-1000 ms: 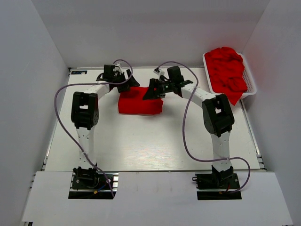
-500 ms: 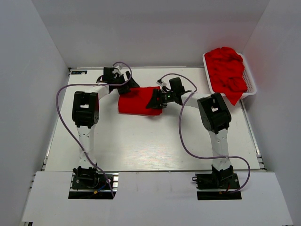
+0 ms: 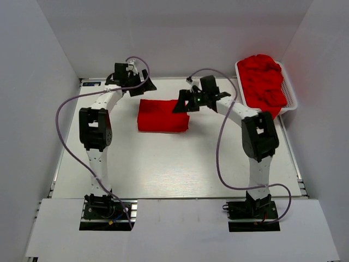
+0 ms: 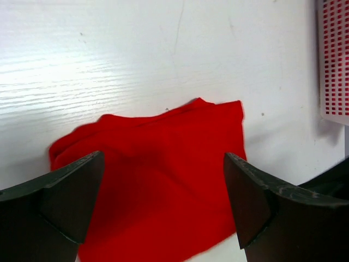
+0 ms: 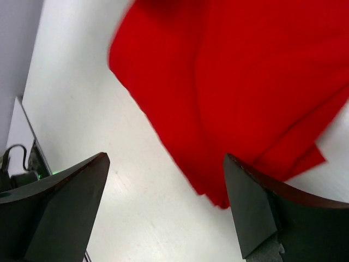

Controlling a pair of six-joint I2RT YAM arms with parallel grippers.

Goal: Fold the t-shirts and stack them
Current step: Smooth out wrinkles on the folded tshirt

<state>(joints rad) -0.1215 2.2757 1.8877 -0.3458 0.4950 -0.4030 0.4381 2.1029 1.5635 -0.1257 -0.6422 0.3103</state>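
A folded red t-shirt [image 3: 162, 115] lies flat on the table at the far middle. It also shows in the left wrist view [image 4: 158, 180] and in the right wrist view [image 5: 245, 82]. My left gripper [image 3: 143, 85] is open and empty, raised off the shirt's far left corner. My right gripper [image 3: 182, 103] is open and empty, just off the shirt's far right corner. Several more red t-shirts [image 3: 263, 82] lie heaped in the white basket [image 3: 293, 101] at the far right.
White walls close in the table on the left, back and right. The basket's slotted wall [image 4: 334, 60] shows at the right edge of the left wrist view. Purple cables loop above both arms.
The left gripper has risen higher above the folded shirt, and both grippers have drawn back toward the far edge, the left one to the left and the right one to the right. The shirt lies flatter.
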